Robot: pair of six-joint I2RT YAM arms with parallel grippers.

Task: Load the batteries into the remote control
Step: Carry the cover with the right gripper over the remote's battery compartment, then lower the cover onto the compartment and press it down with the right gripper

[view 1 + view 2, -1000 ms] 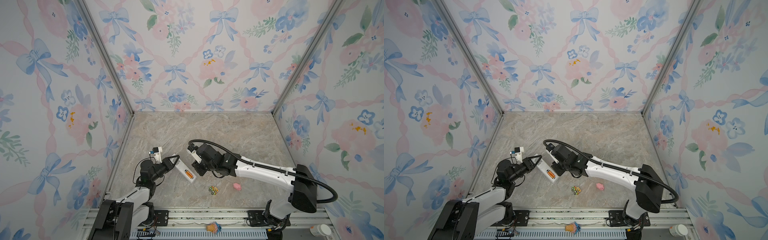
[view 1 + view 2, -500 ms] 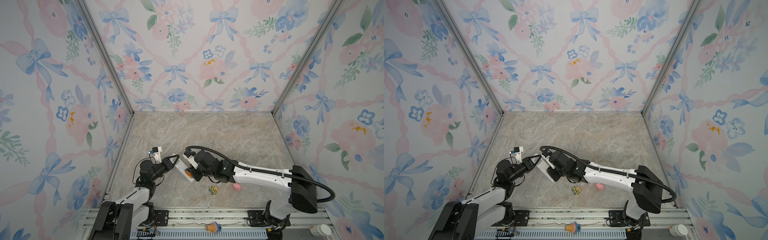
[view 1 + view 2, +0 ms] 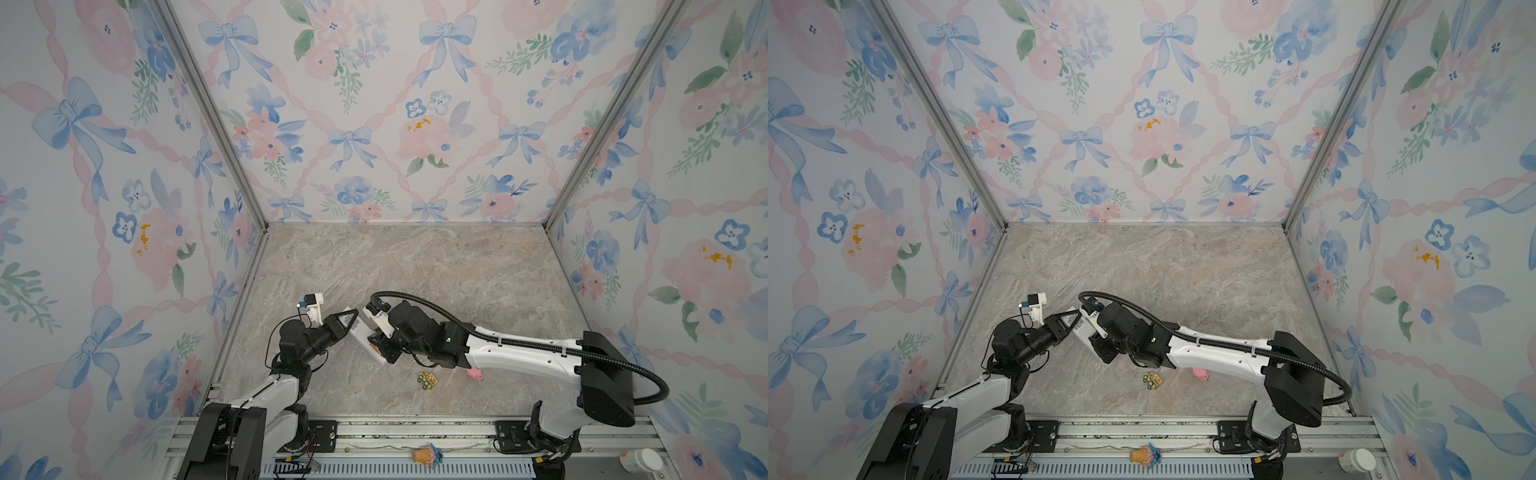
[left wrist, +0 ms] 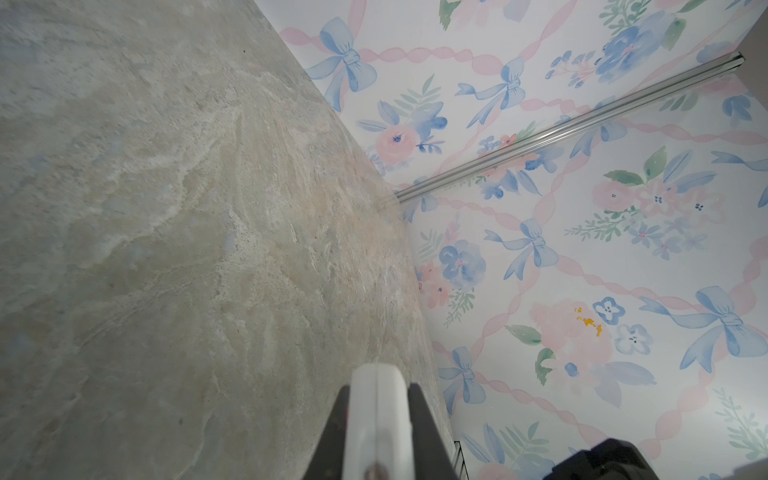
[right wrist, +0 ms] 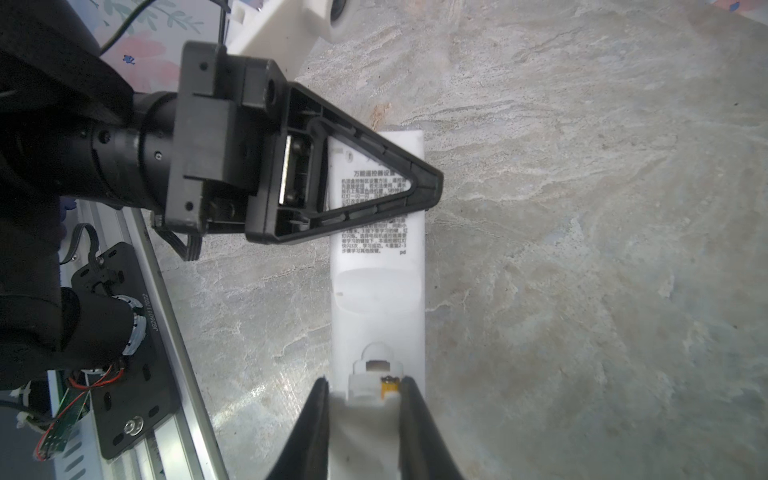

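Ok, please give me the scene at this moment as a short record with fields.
left hand: shut on the printed end of the remote control
right hand: shut on a white cover, at the remote's open battery end
battery: one orange tip shows in the compartment
second battery: not visible
table: toy car and pink pig lie apart
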